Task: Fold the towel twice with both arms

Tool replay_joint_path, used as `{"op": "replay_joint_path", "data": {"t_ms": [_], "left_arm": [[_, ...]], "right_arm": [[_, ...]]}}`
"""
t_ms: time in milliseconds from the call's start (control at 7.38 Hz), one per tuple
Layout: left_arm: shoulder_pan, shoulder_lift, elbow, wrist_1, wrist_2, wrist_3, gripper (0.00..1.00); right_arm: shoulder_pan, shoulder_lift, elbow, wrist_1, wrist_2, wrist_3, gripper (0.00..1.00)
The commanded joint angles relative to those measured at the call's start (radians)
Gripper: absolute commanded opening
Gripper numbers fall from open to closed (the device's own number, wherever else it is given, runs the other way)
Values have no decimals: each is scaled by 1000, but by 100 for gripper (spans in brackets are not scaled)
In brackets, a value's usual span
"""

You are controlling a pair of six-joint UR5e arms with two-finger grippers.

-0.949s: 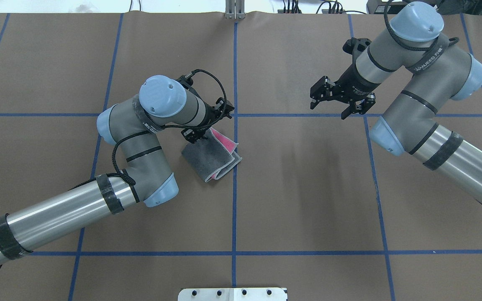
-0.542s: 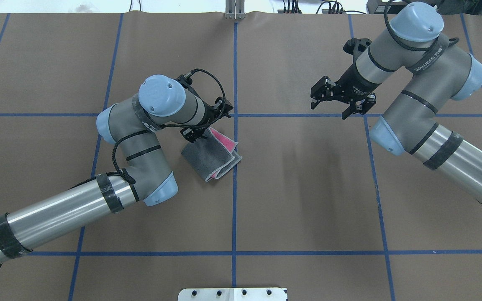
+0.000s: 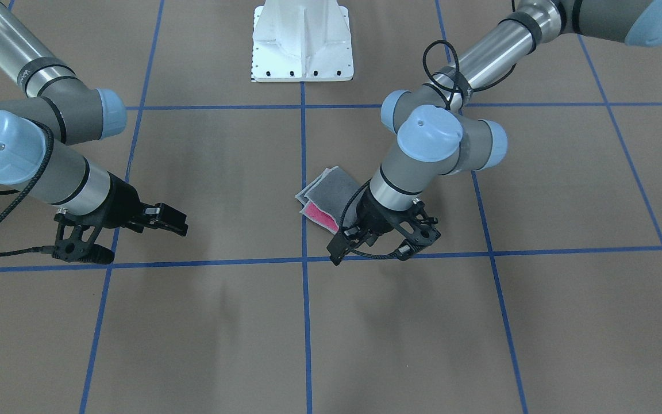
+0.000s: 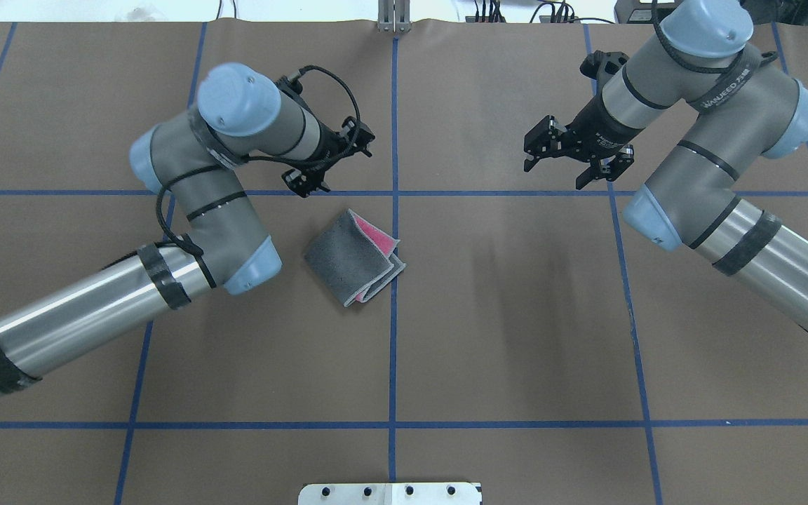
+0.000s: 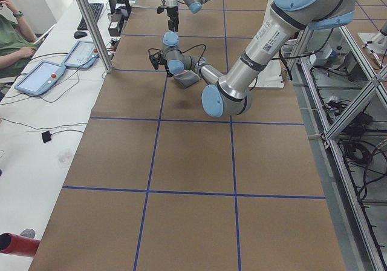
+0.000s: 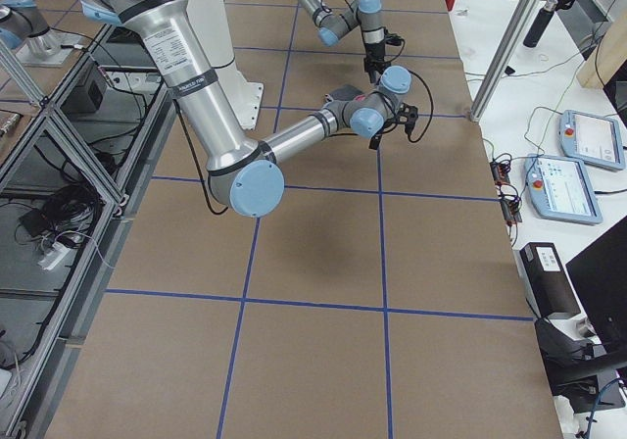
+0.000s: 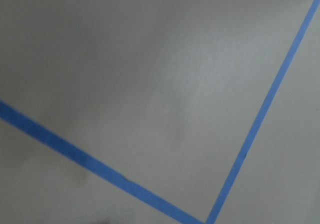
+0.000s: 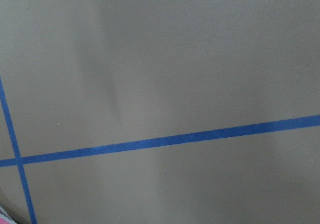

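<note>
1. left tool (image 4: 336,168) hangs above the table (image 4: 516,315) with its fingers spread and nothing between them, just past the far edge of the towel (image 4: 351,259) and clear of it.
2. right tool (image 4: 556,175) is also spread and empty, well apart from the towel on the towel's right, and a little farther from the robot than it.
3. towel lies flat on the table as a small folded packet, turned at an angle, with its dark grey face up.
4. a strip of pink shows along the towel's far right edge and a sliver shows at its near corner, with the light grey stitching running along the layered edges.
5. the towel's right corner overlaps the blue tape line (image 4: 393,351) that runs away from the robot.
6. the crossing tape line passes just beyond the towel, under the left tool.
7. the white pedestal base (image 3: 302,40) stands on the robot's side of the towel.
</note>
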Motion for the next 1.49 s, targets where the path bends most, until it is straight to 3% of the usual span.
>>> {"op": "replay_joint_path", "data": {"t_ms": [0,271,678,814,1220,1356], "left_arm": [[-183,49,-27,17,-143,142,100],[-333,213,-97,19,-221,498,100],[-493,414,-203,248,-234,1031,100],[-562,503,-215,246,-237,1219,100],[-706,615,-266,252,-249,1404,100],[-746,644,-260,255,-245,1568,100]], "right_arm": [[80,-14,-4,-14,3,-123,100],[192,-63,-59,-23,14,-353,100],[338,-100,-61,-326,-64,-793,100],[366,-121,-56,-396,-93,-889,100],[429,-193,-35,-373,-124,-897,100],[438,-216,-34,-339,-124,-896,100]]}}
